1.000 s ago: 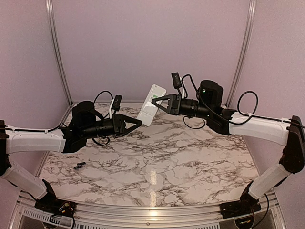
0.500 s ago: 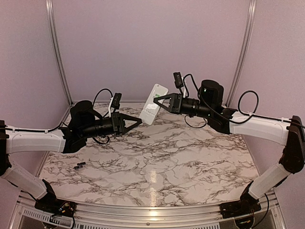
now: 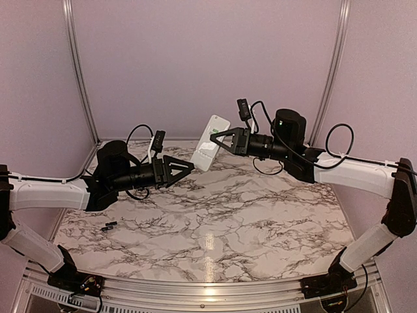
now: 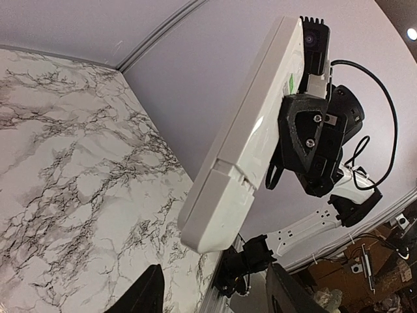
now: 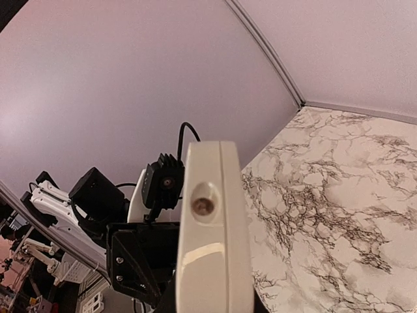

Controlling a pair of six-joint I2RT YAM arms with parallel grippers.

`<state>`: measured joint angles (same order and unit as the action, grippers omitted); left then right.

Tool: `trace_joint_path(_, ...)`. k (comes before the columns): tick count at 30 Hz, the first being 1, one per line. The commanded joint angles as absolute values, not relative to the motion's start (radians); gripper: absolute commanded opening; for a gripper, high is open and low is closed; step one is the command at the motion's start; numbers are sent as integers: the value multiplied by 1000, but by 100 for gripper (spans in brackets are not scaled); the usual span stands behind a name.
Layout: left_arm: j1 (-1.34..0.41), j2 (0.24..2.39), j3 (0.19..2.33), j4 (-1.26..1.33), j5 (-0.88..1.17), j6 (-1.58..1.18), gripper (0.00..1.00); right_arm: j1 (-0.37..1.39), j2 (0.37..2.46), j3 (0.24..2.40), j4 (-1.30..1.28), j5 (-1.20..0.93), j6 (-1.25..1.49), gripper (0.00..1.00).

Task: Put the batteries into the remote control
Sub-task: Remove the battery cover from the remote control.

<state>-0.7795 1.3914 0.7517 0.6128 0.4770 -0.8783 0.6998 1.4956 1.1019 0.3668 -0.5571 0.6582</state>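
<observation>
Marbled tabletop and plain lilac walls lie behind the remote control, which is up in the air, clear of the surface and tilted, its upper end toward the back wall. The right gripper is clamped on the remote's upper half from the right side, next to a small green mark. Just left of the remote's lower end sits the left gripper. Its fingers are spread apart and hold nothing, and in the left wrist view the remote's lower end hangs above the gap between them, not touching. Well away from the remote, down and to its left, two tiny dark pieces, probably the batteries, lie on the marble.
</observation>
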Motion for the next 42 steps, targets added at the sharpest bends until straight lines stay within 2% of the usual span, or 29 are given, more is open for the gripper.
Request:
trace_joint_path(1,-770,1409,763,594,459,-873,56,692,1474,1102,425,-609,681,0)
trace_joint_path(10,-771,1419,796,622,477,-884,52,702,1495,1092,462,-647,705,0)
trace_joint_path(20,-772,1399,783,673,518,-900,32,707,1508,1106,445,-636,681,0)
trace_joint_path(24,-773,1387,775,681,524,-905,27,713,1506,1112,417,-611,657,0)
trace_joint_path(33,-772,1386,776,672,517,-912,28,734,1494,1130,364,-554,589,0)
trace_joint_path(37,-772,1388,775,679,525,-917,37,738,1487,1134,345,-534,569,0)
trace_joint_path(42,-773,1391,773,688,531,-919,34,738,1486,1134,337,-517,561,0)
